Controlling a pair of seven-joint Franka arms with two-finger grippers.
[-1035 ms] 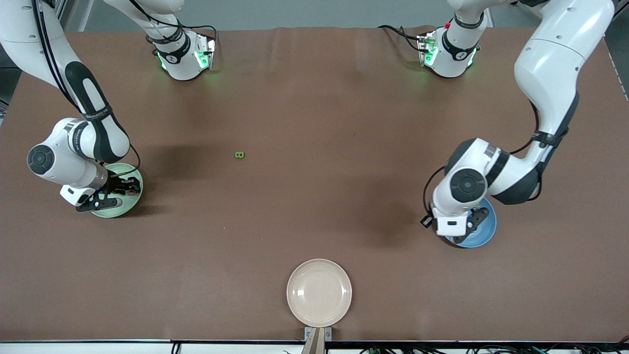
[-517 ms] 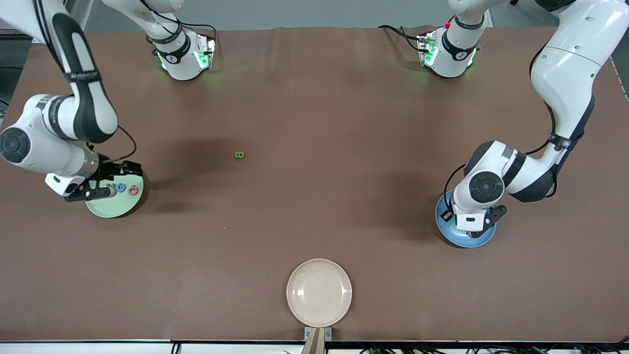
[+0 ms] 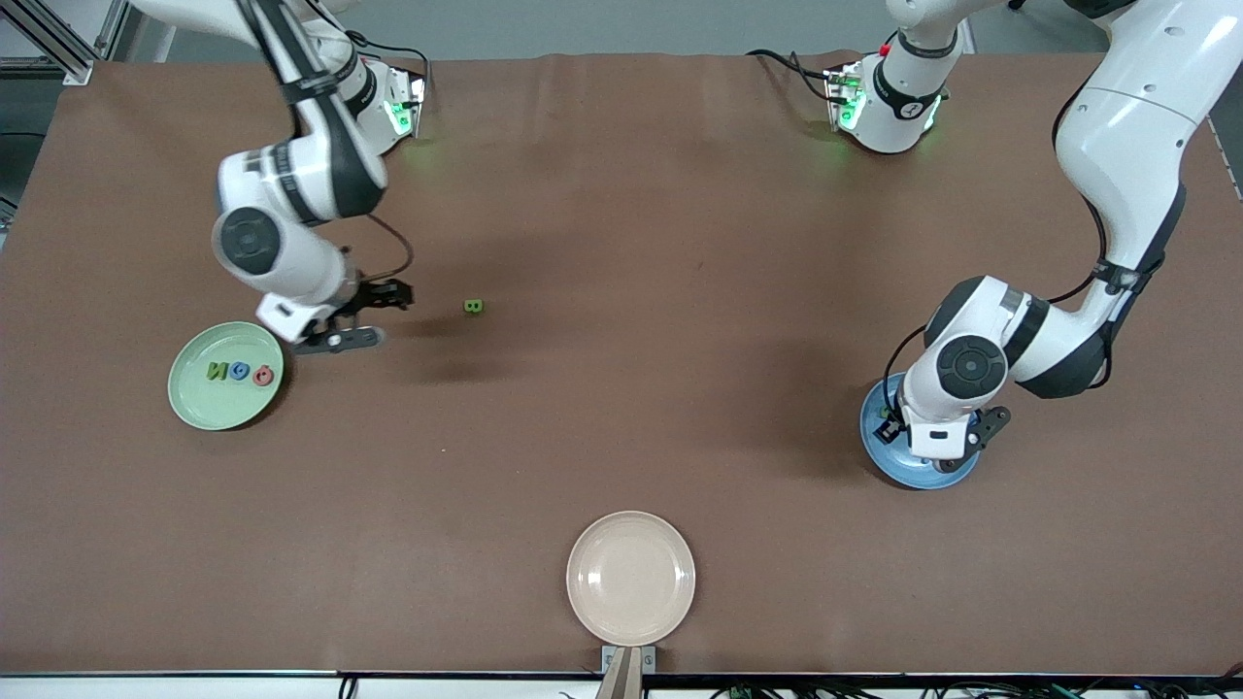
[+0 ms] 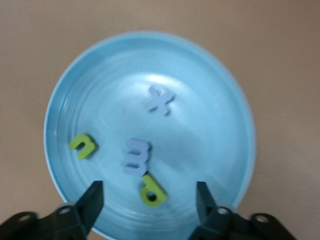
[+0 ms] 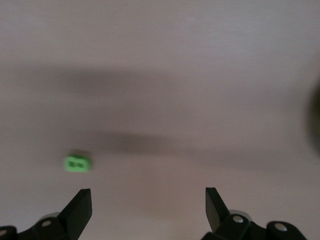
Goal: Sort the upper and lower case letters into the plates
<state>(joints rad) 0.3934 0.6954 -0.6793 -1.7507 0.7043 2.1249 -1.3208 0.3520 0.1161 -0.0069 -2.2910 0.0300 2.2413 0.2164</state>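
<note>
The pale green plate (image 3: 209, 403) near the right arm's end holds a green letter (image 3: 216, 370), a blue one (image 3: 239, 371) and a red one (image 3: 262, 375). A lone green letter (image 3: 473, 306) (image 5: 77, 162) lies on the table. My right gripper (image 3: 374, 313) (image 5: 148, 200) hangs open and empty between that plate and this letter. The blue plate (image 3: 879, 451) (image 4: 200, 150) holds two blue letters (image 4: 160, 100) (image 4: 136, 156) and two green ones (image 4: 83, 145) (image 4: 151, 190). My left gripper (image 3: 940, 449) (image 4: 149, 192) is open low over it, its fingers either side of the last green letter without touching it.
A cream plate (image 3: 630, 578) with nothing in it sits at the table's edge nearest the front camera. The brown table (image 3: 621, 417) is bare between the plates but for the lone green letter. Both arm bases stand along the table's edge farthest from the front camera.
My right gripper opened over the green plate, left the red letter there and swung toward the lone green letter. My left gripper opened over the blue plate, and a green letter lies between its fingers.
</note>
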